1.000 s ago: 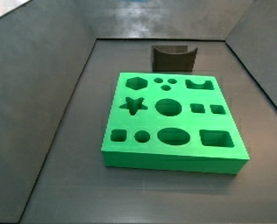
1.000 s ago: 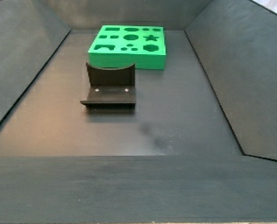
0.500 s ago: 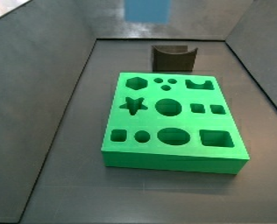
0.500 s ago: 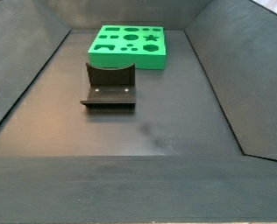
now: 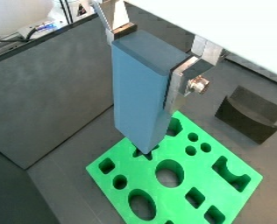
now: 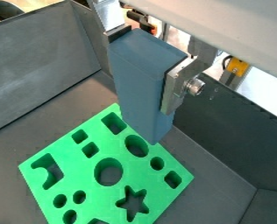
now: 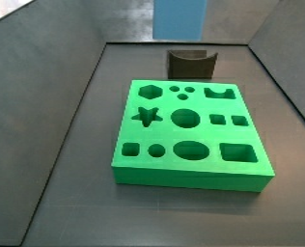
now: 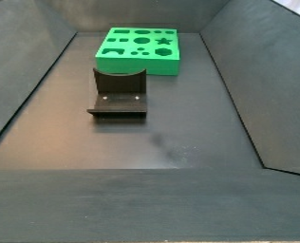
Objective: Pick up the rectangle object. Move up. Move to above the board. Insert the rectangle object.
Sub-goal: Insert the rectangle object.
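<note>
My gripper is shut on the rectangle object, a tall light-blue block, and holds it upright in the air over the board. A silver finger presses on each side of it. Both wrist views show this, with the gripper, block and green board below. In a side view the block's lower end shows at the top edge, behind the board; the fingers are out of frame. The other side view shows only the board and the dark fixture.
The dark fixture stands on the floor beside the board; it also shows in both side views and a wrist view. Grey sloping walls enclose the floor.
In the side view the blue block has come further into frame at the top edge and shifted right. The board and fixture have not moved.
</note>
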